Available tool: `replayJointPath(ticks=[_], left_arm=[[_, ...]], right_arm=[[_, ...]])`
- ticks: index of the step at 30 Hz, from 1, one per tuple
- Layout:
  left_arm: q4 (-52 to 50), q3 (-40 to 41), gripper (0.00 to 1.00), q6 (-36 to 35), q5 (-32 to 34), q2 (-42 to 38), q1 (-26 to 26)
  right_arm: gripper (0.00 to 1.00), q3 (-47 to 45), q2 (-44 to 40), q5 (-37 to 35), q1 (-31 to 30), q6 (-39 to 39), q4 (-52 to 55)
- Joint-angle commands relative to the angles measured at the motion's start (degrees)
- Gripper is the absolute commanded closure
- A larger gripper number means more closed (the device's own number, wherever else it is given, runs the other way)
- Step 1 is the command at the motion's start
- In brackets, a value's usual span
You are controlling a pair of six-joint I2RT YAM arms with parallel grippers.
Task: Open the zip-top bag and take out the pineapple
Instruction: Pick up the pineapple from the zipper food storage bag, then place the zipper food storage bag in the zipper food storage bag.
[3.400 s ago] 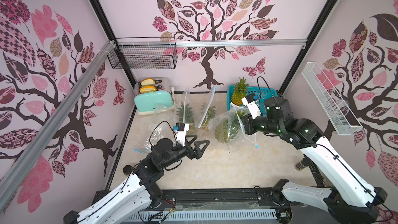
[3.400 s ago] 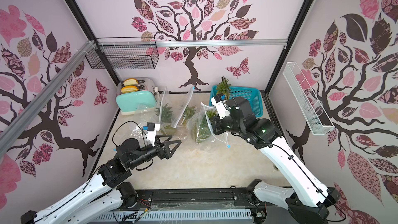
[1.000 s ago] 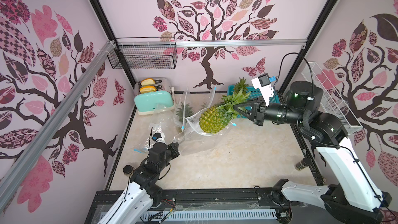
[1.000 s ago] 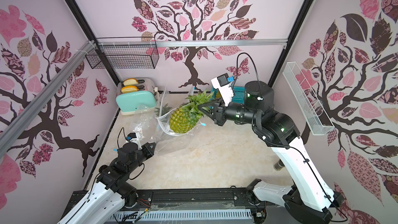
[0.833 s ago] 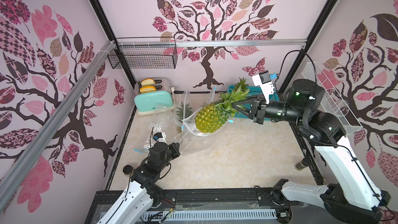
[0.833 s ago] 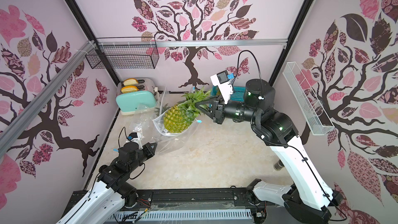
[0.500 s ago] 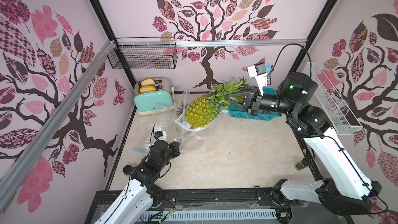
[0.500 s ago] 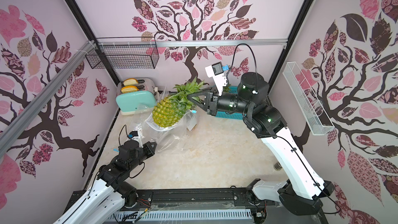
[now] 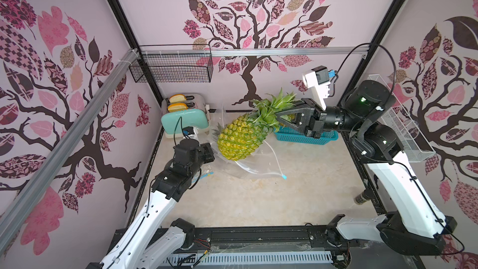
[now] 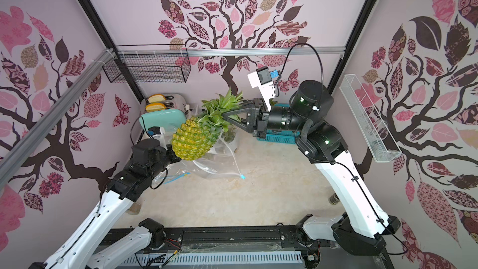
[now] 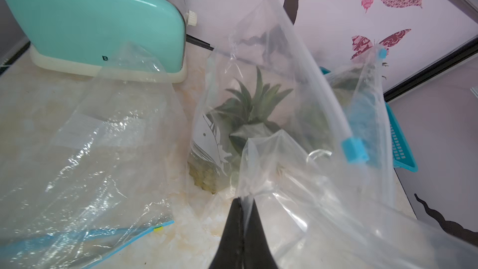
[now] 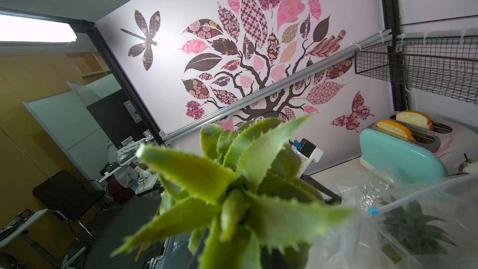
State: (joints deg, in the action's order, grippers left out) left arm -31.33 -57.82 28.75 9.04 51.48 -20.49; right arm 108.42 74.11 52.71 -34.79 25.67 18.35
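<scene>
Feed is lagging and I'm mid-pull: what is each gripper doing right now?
Left gripper: jaws shut on the zip-top bag plastic.
Right gripper: jaws shut on the pineapple crown, fruit held in the air.

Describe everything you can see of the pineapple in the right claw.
The pineapple is whole, with a yellow-green scaled body and a spiky green crown. The right claw is shut on the crown, holding it in the air, tilted, body lower, above the zip-top bag. Whether the film touches its base is unclear.
</scene>
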Motion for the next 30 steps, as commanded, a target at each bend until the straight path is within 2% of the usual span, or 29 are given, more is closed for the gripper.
replayJointPath(ticks=[1, 5, 9, 14, 19, 26, 27, 28, 29, 30], left_arm=[[-1.8, -9.6, 1.00, -6.1, -4.4, 3.1, 6.3], [-8.9, -22.9, 1.00, -12.3, -5.5, 10.8, 13.7], [-10.6, -32.1, 1.00, -13.3, -13.0, 14.9, 22.7], [-14.3, -41.9, 1.00, -16.8, -11.7, 19.1, 24.9], [-14.7, -47.6, 1.00, -18.5, -11.0, 22.1, 28.0], [-15.6, -57.4, 1.00, -14.3, -19.9, 30.8, 40.9], [-16.1, -58.5, 0.97, -12.9, -22.0, 32.5, 43.1], [-16.5, -59.2, 0.89, -12.1, -23.2, 34.1, 44.8], [-17.6, -60.3, 0.72, -11.7, -23.4, 35.9, 46.2], [-19.0, -61.5, 0.45, -11.8, -22.7, 37.6, 47.0]], right_arm=[[1.00, 4.8, -0.4, 1.4, 0.2, -3.8, 1.1], [1.00, 7.7, -0.1, -1.7, 0.2, -10.3, 9.4], [1.00, 9.2, 0.5, -8.7, 0.2, -16.2, 17.2], [1.00, 7.8, 1.1, -19.0, 0.2, -21.3, 23.1], [1.00, 6.1, 1.4, -28.1, 0.2, -25.1, 26.7], [1.00, 5.8, 1.2, -39.9, 0.2, -27.9, 29.6], [1.00, 5.4, 1.1, -42.0, 0.2, -28.3, 29.7], [1.00, 4.9, 1.1, -43.6, 0.2, -28.4, 29.8], [1.00, 4.3, 1.1, -44.9, 0.2, -28.7, 29.8], [1.00, 3.9, 1.1, -46.1, 0.2, -28.9, 29.9]])
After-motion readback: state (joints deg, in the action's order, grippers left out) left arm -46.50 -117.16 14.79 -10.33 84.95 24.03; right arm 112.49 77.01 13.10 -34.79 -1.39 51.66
